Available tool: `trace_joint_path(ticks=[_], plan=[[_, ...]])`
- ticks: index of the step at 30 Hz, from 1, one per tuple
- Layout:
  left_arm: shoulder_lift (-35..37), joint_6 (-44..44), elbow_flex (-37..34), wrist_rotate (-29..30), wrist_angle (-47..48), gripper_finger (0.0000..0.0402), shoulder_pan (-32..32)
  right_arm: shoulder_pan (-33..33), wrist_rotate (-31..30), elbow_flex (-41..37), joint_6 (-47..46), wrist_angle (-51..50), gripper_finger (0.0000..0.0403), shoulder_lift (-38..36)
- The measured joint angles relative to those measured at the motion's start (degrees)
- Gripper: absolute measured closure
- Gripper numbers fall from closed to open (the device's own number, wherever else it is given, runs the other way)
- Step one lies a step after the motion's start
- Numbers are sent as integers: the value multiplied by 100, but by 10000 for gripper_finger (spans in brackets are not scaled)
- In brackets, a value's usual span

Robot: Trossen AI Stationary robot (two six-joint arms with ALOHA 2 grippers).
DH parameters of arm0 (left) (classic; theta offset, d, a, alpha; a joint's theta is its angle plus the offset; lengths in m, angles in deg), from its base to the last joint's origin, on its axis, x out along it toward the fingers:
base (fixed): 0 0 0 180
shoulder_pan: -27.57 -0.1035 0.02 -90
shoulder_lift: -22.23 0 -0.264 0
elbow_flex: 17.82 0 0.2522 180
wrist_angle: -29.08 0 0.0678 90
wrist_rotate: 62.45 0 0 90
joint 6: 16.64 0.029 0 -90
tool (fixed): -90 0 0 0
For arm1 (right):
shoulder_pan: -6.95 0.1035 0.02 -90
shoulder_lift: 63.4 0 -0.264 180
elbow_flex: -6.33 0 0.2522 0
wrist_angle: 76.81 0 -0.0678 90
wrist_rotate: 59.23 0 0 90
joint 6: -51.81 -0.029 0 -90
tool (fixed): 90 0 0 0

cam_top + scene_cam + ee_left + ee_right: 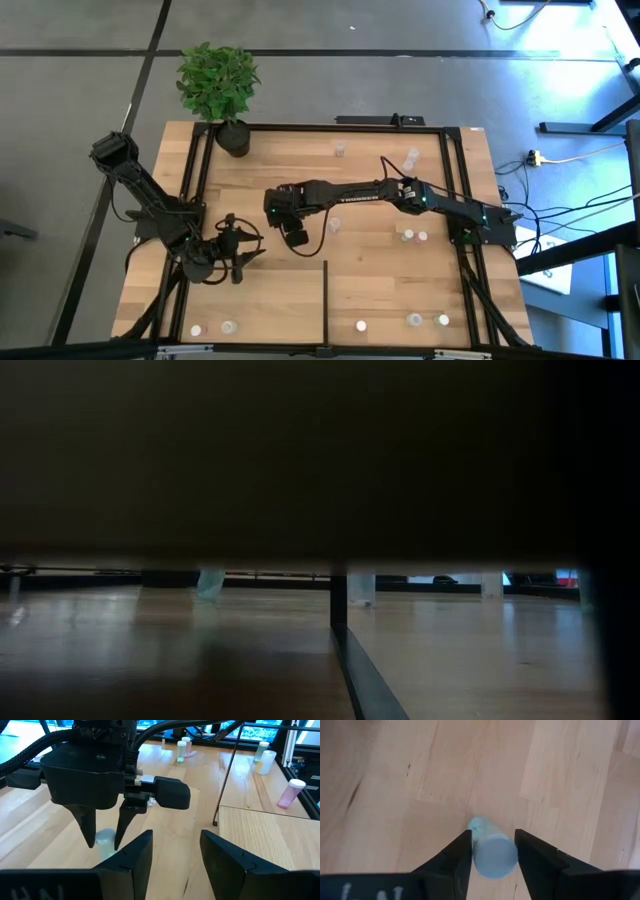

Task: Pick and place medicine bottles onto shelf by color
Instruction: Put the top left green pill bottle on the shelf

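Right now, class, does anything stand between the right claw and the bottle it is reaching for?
Nothing visible does. The right claw already straddles the pale blue bottle standing on the table, one finger on either side.

Light-wood table top with black rails; little bottles (pixel 415 237) scattered on it, plant pot (pixel 234 138) in a corner.
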Motion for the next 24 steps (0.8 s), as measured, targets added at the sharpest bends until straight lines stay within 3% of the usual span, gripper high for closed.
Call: trace_joint_path(ticks=[11,24], plan=[[0,0,0,-42,0,244,0,0,-4,3,15,94,179,2],[2,-6,0,-39,-2,244,0,0,-9,149,33,-259,175,-561]])
